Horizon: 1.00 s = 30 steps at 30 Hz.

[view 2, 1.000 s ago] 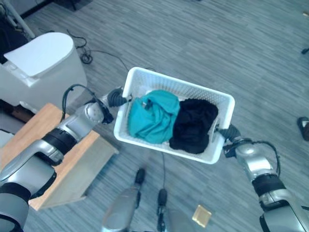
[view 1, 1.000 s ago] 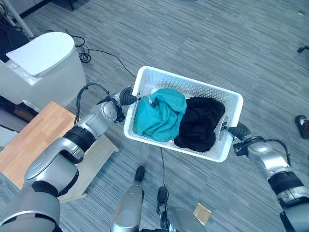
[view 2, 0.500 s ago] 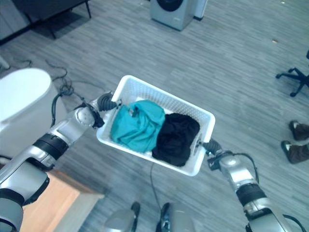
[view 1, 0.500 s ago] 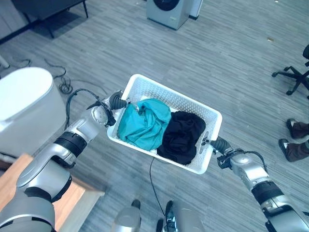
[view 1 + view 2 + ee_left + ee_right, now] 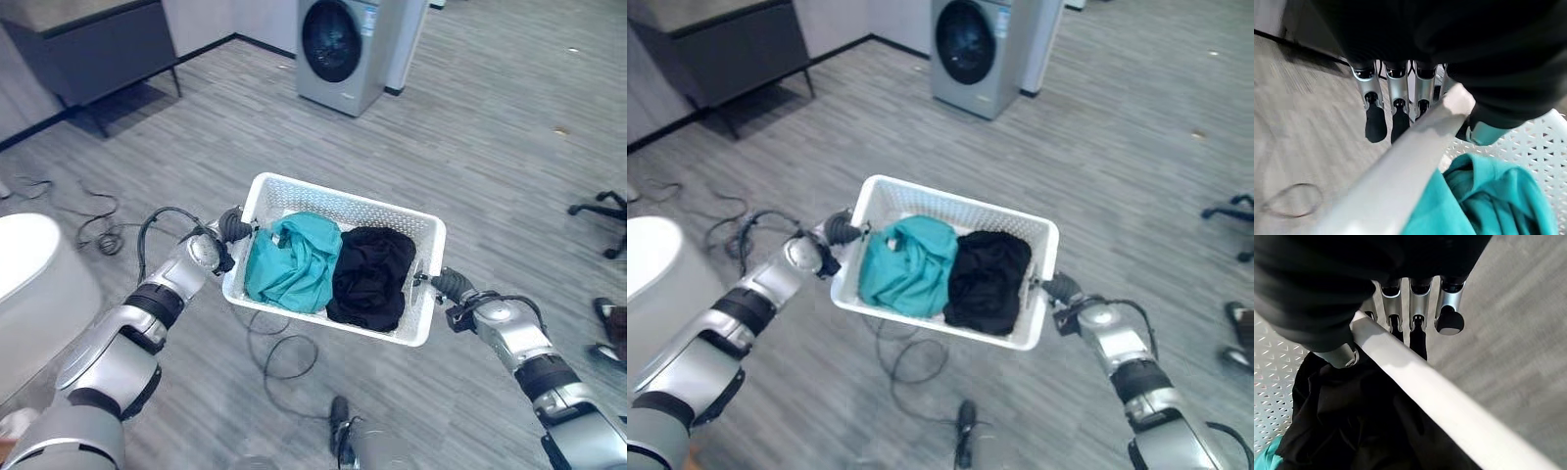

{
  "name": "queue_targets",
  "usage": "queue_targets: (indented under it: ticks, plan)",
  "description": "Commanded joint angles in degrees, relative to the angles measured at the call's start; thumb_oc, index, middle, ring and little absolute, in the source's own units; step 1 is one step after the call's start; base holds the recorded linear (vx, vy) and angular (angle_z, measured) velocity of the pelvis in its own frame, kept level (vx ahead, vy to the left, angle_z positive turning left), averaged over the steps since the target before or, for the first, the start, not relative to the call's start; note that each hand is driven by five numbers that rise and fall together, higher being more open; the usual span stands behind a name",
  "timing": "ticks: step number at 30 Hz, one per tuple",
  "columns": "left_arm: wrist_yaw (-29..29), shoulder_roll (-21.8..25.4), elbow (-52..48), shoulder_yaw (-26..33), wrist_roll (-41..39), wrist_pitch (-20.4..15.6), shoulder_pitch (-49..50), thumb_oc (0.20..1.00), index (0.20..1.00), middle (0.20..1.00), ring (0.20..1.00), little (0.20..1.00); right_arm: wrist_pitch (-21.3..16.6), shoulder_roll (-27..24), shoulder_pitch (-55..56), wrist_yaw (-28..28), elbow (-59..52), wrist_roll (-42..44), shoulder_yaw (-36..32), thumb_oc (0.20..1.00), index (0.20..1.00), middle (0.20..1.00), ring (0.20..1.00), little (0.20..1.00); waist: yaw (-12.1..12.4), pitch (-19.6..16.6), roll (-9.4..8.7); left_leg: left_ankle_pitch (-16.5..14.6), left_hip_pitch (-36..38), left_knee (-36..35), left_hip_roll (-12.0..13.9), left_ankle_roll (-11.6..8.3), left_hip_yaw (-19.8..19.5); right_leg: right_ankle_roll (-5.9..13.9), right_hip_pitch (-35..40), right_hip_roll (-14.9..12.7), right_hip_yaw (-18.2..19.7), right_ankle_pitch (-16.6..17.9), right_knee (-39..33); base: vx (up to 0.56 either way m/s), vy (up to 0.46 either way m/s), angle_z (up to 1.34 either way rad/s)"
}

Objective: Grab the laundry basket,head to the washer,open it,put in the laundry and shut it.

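I hold a white plastic laundry basket [image 5: 343, 201] in the air between both hands. A teal garment [image 5: 292, 259] lies in its left half and a black garment [image 5: 372, 274] in its right half. My left hand [image 5: 233, 225] is shut on the basket's left rim [image 5: 1400, 166], fingers [image 5: 1375, 122] outside and thumb hooked over beside the teal garment [image 5: 1484, 196]. My right hand [image 5: 446, 285] is shut on the right rim [image 5: 1440, 396], fingers [image 5: 1449, 320] outside, above the black garment [image 5: 1352, 416]. The grey front-loading washer [image 5: 338, 49] stands ahead, its round door shut.
A dark cabinet on legs [image 5: 88, 49] stands at the back left. A white rounded appliance [image 5: 29, 284] is at the left edge. An office chair base [image 5: 602, 208] and a person's shoe [image 5: 612, 318] are at the right. Loose cables [image 5: 284, 348] lie on the floor under the basket.
The whole picture has shifted as the camera moved: the washer now shows larger and closer ahead, and the wooden bench has left view. Both hands still hold the basket.
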Motion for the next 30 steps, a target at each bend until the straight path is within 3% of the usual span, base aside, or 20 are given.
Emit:
queue_targets:
  ticks: [1,3,4,5,6,8,11,12,16,18,20,21,22,23,25,27,28,30]
  plan:
    - [3.46,4.27,0.12,-1.12,-2.00,-1.25,-9.70,0.200,0.200,0.200,0.200,0.200,-4.08,-6.25,-2.58,-2.59,-3.24,5.34,-4.58,0.200,0.200,0.200,0.200,0.200,1.60,-1.00,-0.92,0.31,0.28,-12.82,2.43,-0.87,3.59,7.48,7.36,-5.04,-0.27,0.03,-10.62,0.13,-0.105,-0.05]
    - [3.84,2.84,0.86,-1.45,-2.38,-1.28,-11.44,0.200,0.200,0.200,0.200,0.200,-4.08,-7.24,-1.63,-2.71,-4.98,5.86,-5.54,0.200,0.200,0.200,0.200,0.200,2.21,-0.36,-1.70,-2.33,-4.10,-17.83,-2.12,-0.91,3.53,7.84,9.31,-5.08,-0.08,-0.91,-11.18,0.33,-0.074,0.04]
    - [3.97,1.57,0.76,-1.39,-2.12,-1.51,-11.84,0.200,0.200,0.200,0.200,0.200,-4.74,-7.98,0.06,-2.76,-7.15,6.34,-6.82,0.200,0.200,0.200,0.200,0.200,3.01,0.18,-1.47,-3.43,-6.70,-29.18,-5.02,-2.09,4.58,8.57,11.23,-4.34,-1.16,-2.41,-11.29,0.33,-0.054,0.04]
    - [3.98,1.47,0.79,-1.47,-2.11,-1.52,-11.90,0.200,0.200,0.200,0.200,0.200,-4.70,-8.02,0.25,-2.75,-7.28,6.33,-7.00,0.200,0.200,0.200,0.200,0.200,3.00,0.13,-1.88,-2.70,-6.35,-30.23,-5.46,-2.01,4.72,8.61,11.15,-4.79,-1.24,-2.35,-11.30,0.37,-0.023,0.17]
    - [4.13,1.24,0.45,-1.19,-1.98,-1.65,-11.55,0.200,0.200,0.200,0.200,0.200,-5.16,-8.18,1.10,-2.94,-8.05,6.26,-7.74,0.200,0.200,0.200,0.200,0.200,3.64,0.28,-1.23,-2.84,-6.63,-37.36,-6.41,-2.54,5.32,8.88,12.08,-4.04,-1.67,-3.37,-11.22,0.26,0.015,0.21]
    - [4.20,0.49,-0.19,-0.70,-1.58,-2.00,-10.66,0.200,0.200,0.200,0.200,0.200,-6.02,-8.04,2.16,-3.18,-8.54,5.88,-8.26,0.200,0.200,0.200,0.200,0.200,5.29,-0.30,-0.26,1.28,-6.26,-51.43,-9.02,-3.07,4.29,9.04,13.74,-2.63,-2.15,-5.27,-10.89,0.42,0.008,0.05]
    - [3.73,0.45,-0.99,-1.01,-1.81,-2.41,-9.73,0.200,0.200,0.200,0.200,0.200,-7.05,-6.92,1.37,-3.42,-6.77,5.71,-7.68,0.200,0.200,0.200,0.200,0.200,7.88,-0.41,0.61,3.21,-8.87,-62.06,-11.81,-3.87,1.71,8.59,17.12,-0.91,-0.98,-9.62,-8.87,0.49,0.004,0.07]
    - [3.34,0.87,-1.48,-1.49,-2.30,-2.44,-9.49,0.200,0.200,0.200,0.200,0.200,-7.06,-5.48,-0.32,-3.40,-5.15,5.30,-6.29,0.200,0.200,0.200,0.200,0.200,9.02,-0.43,1.02,3.77,-11.20,-62.54,-12.28,-4.20,1.17,8.03,18.83,-0.02,0.44,-12.20,-6.72,0.44,0.027,-0.31]
    - [3.29,1.35,-1.44,-1.91,-2.42,-2.44,-9.76,0.200,0.200,0.200,0.200,0.200,-6.50,-3.57,-2.40,-3.31,-3.62,4.55,-4.32,0.200,0.200,0.200,0.200,0.200,9.82,-2.15,1.29,4.84,-8.71,-62.52,-11.60,-3.17,2.44,7.93,21.23,0.43,2.16,-16.13,-4.55,0.47,0.101,-0.39]
    - [3.29,1.43,-1.55,-2.17,-2.13,-2.61,-9.54,0.200,0.200,0.200,0.200,0.200,-6.60,-3.09,-2.26,-3.04,-3.78,4.38,-4.50,0.200,0.200,0.200,0.200,0.200,10.35,-3.76,0.30,6.04,-8.24,-59.47,-12.27,-2.51,2.12,8.57,22.15,-0.67,3.12,-16.37,-2.52,0.55,0.144,-0.01]
    - [2.81,1.27,-1.53,-2.50,-1.73,-2.77,-8.84,0.200,0.200,0.200,0.200,0.200,-6.88,-2.04,-1.78,-2.54,-2.77,4.07,-4.79,0.200,0.200,0.200,0.200,0.200,10.85,-5.04,-0.90,5.75,-7.08,-56.48,-13.55,-1.24,2.29,11.65,21.54,-2.29,3.66,-10.23,4.47,0.40,0.116,-0.18]
    - [2.81,1.24,-1.53,-2.49,-1.73,-2.76,-8.79,0.200,0.200,0.200,0.200,0.200,-6.88,-2.06,-1.75,-2.54,-2.77,4.07,-4.77,0.200,0.200,0.200,0.200,0.200,10.86,-5.12,-1.10,5.48,-7.03,-56.49,-13.74,-1.26,2.34,11.68,21.57,-2.49,3.68,-10.44,4.51,0.43,0.191,-0.30]
    - [2.79,1.25,-1.53,-2.94,-1.35,-2.62,-8.87,0.200,0.200,0.200,0.200,0.200,-6.63,-1.11,-1.93,-2.54,-2.26,3.05,-5.18,0.200,0.200,0.200,0.200,0.200,10.61,-5.10,-0.92,3.39,-4.26,-54.61,-13.86,0.56,3.62,14.49,18.03,-4.30,3.16,-1.30,16.84,0.44,0.201,-0.29]
    - [2.85,1.14,-1.52,-3.11,-1.27,-2.62,-8.81,0.200,0.200,0.200,0.200,0.200,-6.79,-0.26,-2.31,-2.67,-1.99,2.98,-5.00,0.200,0.200,0.200,0.200,0.200,10.18,-5.18,-0.49,1.62,-2.62,-54.15,-13.73,1.38,4.16,15.42,16.83,-5.32,2.17,2.68,22.86,0.52,0.273,-0.17]
    - [3.17,1.18,-1.79,-3.26,-1.62,-2.35,-9.05,0.200,0.200,0.200,0.200,0.200,-6.42,0.53,-3.07,-3.06,-1.61,2.22,-5.05,0.200,0.200,0.200,0.200,0.200,8.78,-4.00,1.34,-0.22,1.45,-53.85,-12.38,2.57,4.68,15.78,11.17,-6.61,-0.70,4.71,35.13,0.37,0.202,-0.07]
    - [3.48,1.41,-1.66,-3.16,-1.78,-2.09,-9.56,0.200,0.200,0.200,0.200,0.200,-6.46,1.27,-3.20,-3.29,-0.92,1.87,-5.51,0.200,0.200,0.200,0.200,0.200,7.38,-3.76,2.97,-1.66,5.21,-54.96,-11.26,3.07,5.06,15.07,7.02,-9.34,-4.40,2.01,37.73,0.51,0.140,-0.28]
    - [3.64,1.09,-1.28,-3.66,-2.09,-2.09,-11.07,0.200,0.200,0.200,0.200,0.200,-6.46,0.55,-3.55,-3.44,-0.44,2.25,-5.67,0.200,0.200,0.200,0.200,0.200,5.65,-3.12,3.10,-2.99,8.79,-56.32,-11.93,3.08,4.00,13.92,2.99,-10.44,-5.87,-2.43,33.09,0.46,0.066,-0.08]
    - [3.74,0.84,-1.23,-3.74,-2.09,-2.22,-11.24,0.200,0.200,0.200,0.200,0.200,-6.39,-0.05,-3.43,-3.36,-0.44,2.24,-5.94,0.200,0.200,0.200,0.200,0.200,4.74,-3.02,3.44,-3.64,9.93,-56.42,-11.66,2.70,3.31,13.48,1.50,-9.80,-6.34,-3.01,29.23,0.35,0.001,0.14]
